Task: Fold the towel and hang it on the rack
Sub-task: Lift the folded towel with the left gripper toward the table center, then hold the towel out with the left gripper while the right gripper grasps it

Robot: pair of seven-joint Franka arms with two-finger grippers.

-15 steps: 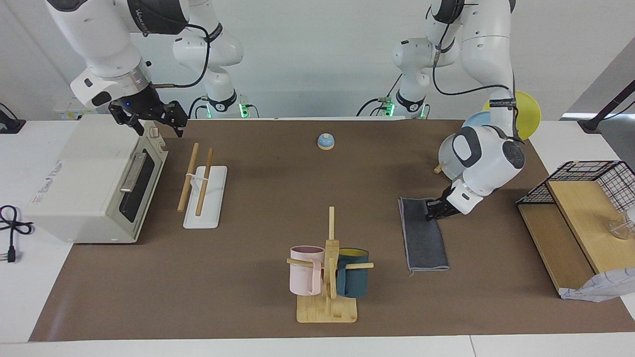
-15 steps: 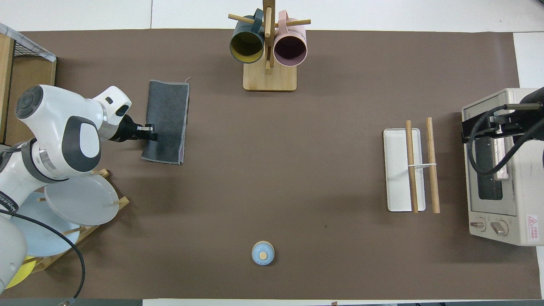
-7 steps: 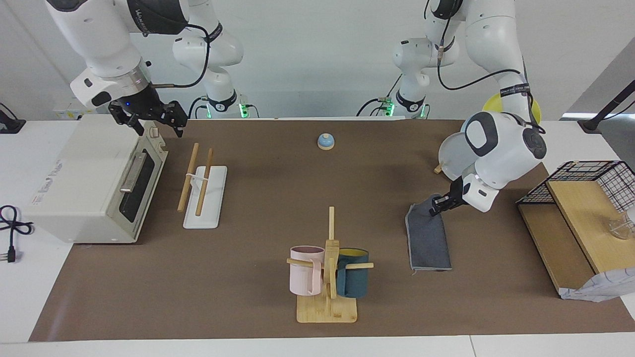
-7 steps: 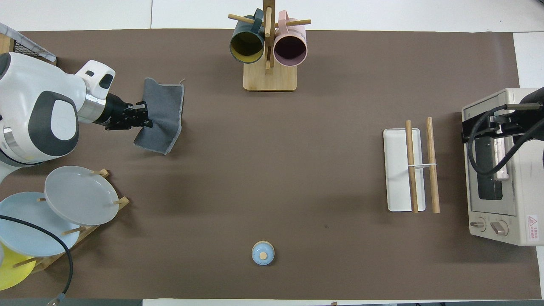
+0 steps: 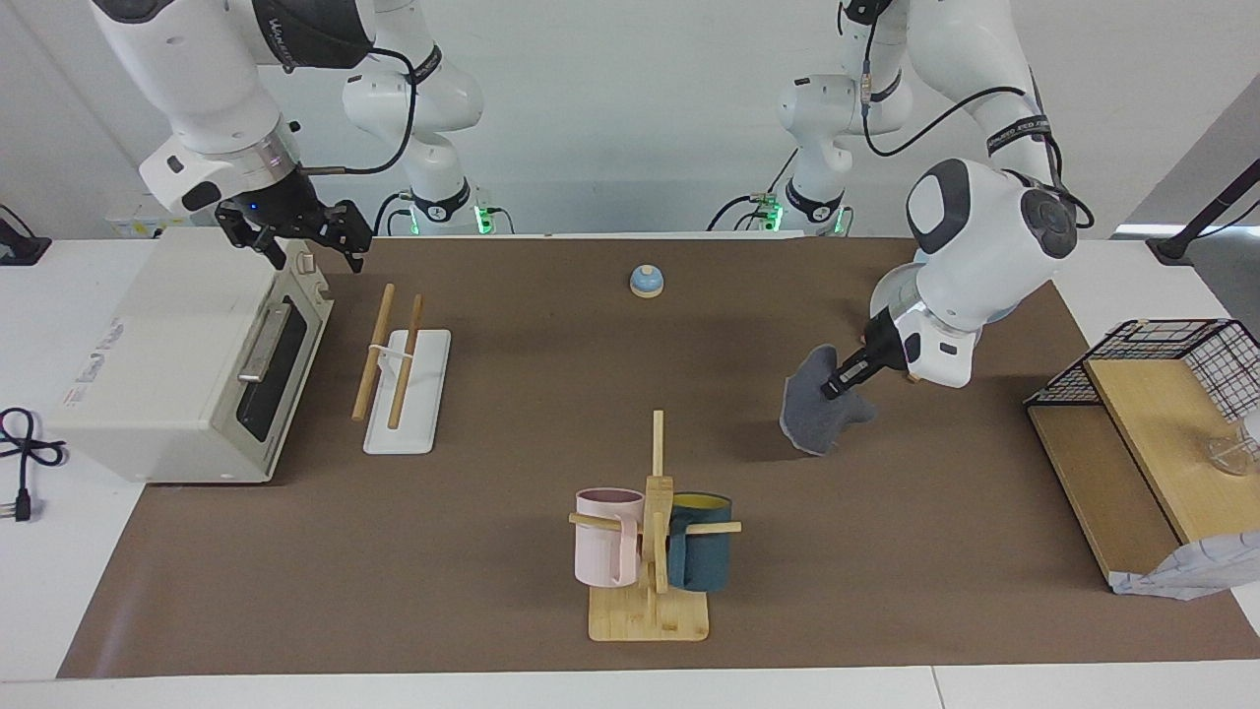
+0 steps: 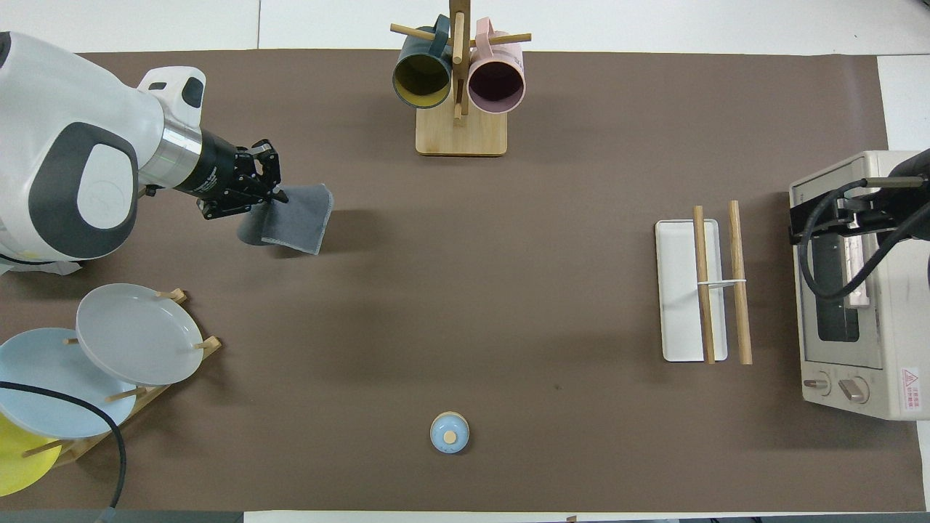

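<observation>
Two arms share the brown mat (image 5: 512, 611) in the facing view. The left gripper (image 5: 833, 390) is pinched tight on the towel (image 5: 815, 414), which hangs bunched and grey-side-out below the fingertips, lifted clear of the mat toward the left arm's end of the table, its shadow on the mat beneath it. The right gripper (image 5: 295, 236) waits over the top of the toaster oven (image 5: 167, 364), its fingers spread apart and holding nothing. The rack (image 5: 404, 379) stands just beside the oven, its two wooden rods slanting up from the white base, well apart from the towel. A mug stand (image 5: 650, 551) with a pink and a teal mug sits at the mat's edge farthest from the robots, and a small blue bell (image 5: 646, 282) lies near the robots at mid-table.

Seen from overhead, the left gripper (image 6: 280, 195) reaches in over the mat with the towel (image 6: 294, 218) draped from its closed tips, one corner folded under. The towel hangs between the mug stand (image 6: 461, 134) and the plate stand (image 6: 145, 396). The rack (image 6: 701, 290) lies toward the right arm's end, beside the toaster oven (image 6: 857, 363). Of the right gripper (image 6: 835, 218) only dark parts and cable show above the oven.
</observation>
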